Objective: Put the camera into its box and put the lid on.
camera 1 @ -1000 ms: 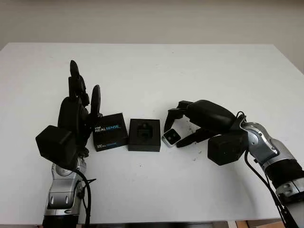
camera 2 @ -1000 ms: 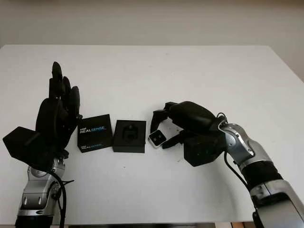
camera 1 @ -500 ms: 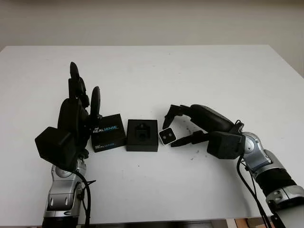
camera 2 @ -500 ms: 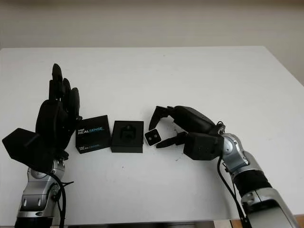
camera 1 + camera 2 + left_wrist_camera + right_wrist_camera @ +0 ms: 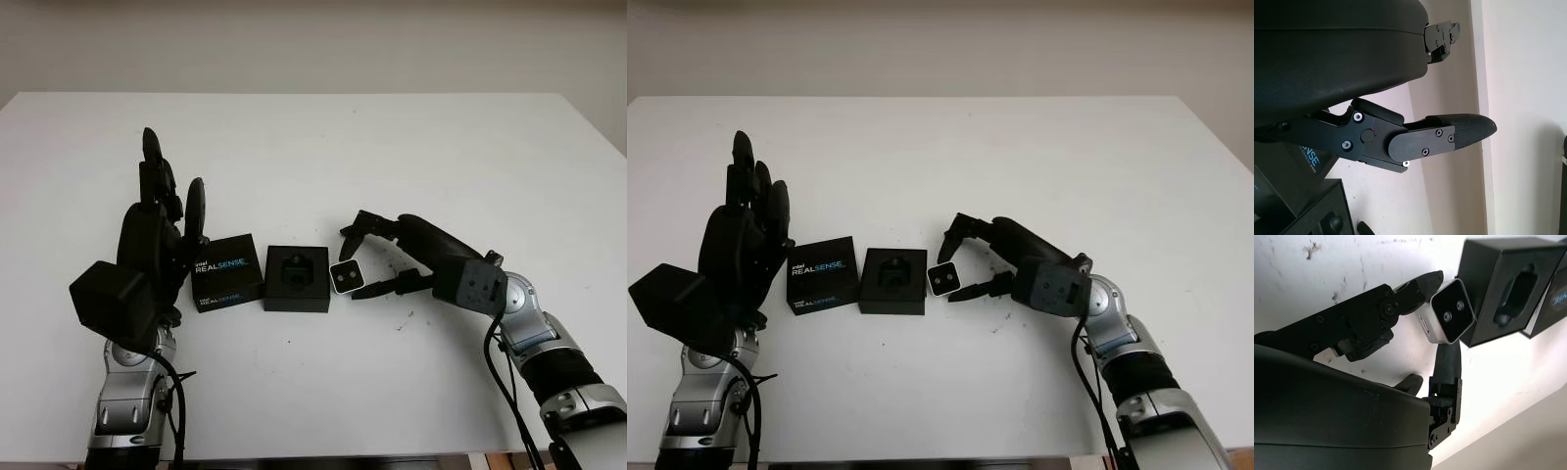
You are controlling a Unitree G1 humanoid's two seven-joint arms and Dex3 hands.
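Right robot hand (image 5: 355,264) closed on the camera (image 5: 347,278), pinching the small silver-cased block between fingertips (image 5: 1422,284) on opposite sides, lens face turned up and toward the head cameras. Held low over the desk (image 5: 392,147), just beside the near edge of the open box (image 5: 297,278); hard to tell from the pictures whether the camera's lower corner touches the desk or clears it. Box directly ahead of the fingertips, its moulded recess open and unfilled. Lid (image 5: 225,271), printed with the RealSense name, lying just beyond the box on its far side from this hand, close enough that contact between the two cannot be ruled out.

Main risk, judged from here: a narrow fingertip pinch on a smooth, hard case, so likely to slip or twist if a corner catches the box wall on the way in. Camera also tilted relative to the recess; without squaring up first, probably jammed across the opening rather than seated. A push against the light box likely to slide it into the lid.

Left robot hand (image 5: 157,225) open, holding nothing, raised upright beside the lid on the side away from the box.
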